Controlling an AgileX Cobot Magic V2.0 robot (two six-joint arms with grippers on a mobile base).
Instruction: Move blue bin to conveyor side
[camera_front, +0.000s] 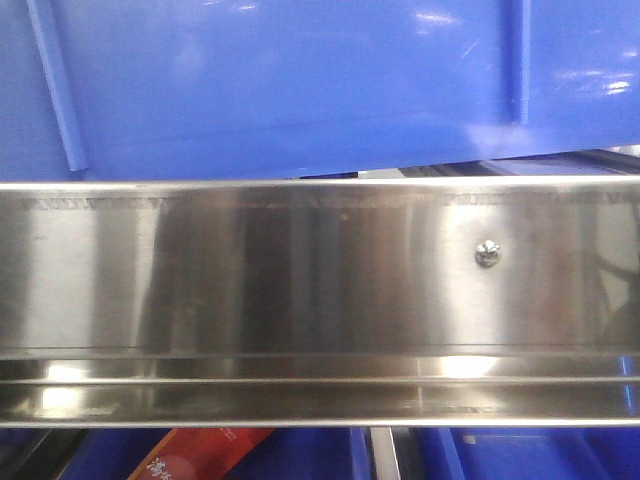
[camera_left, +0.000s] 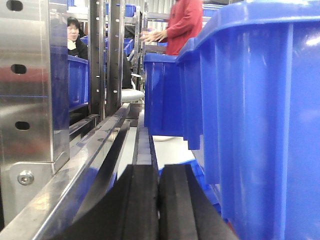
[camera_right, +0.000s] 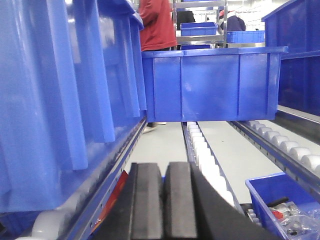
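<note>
The blue bin (camera_front: 300, 80) fills the top of the front view, its glossy ribbed wall just above a steel rail. In the left wrist view the blue bin (camera_left: 260, 125) stands close on the right of my left gripper (camera_left: 159, 200), whose black pads are pressed together with nothing between them. In the right wrist view the blue bin (camera_right: 55, 85) rises on the left, resting on a roller track. My right gripper (camera_right: 164, 200) sits beside it, shut and empty. Neither gripper touches the bin. The conveyor is in view.
A shiny steel rail (camera_front: 300, 280) with a screw (camera_front: 487, 253) crosses the front view. A steel upright (camera_left: 30, 85) stands left of the left gripper. Another blue crate (camera_right: 215, 82) sits ahead across roller tracks (camera_right: 200, 145). A small crate of parts (camera_right: 285, 200) lies lower right. A person in red (camera_left: 185, 25) stands behind.
</note>
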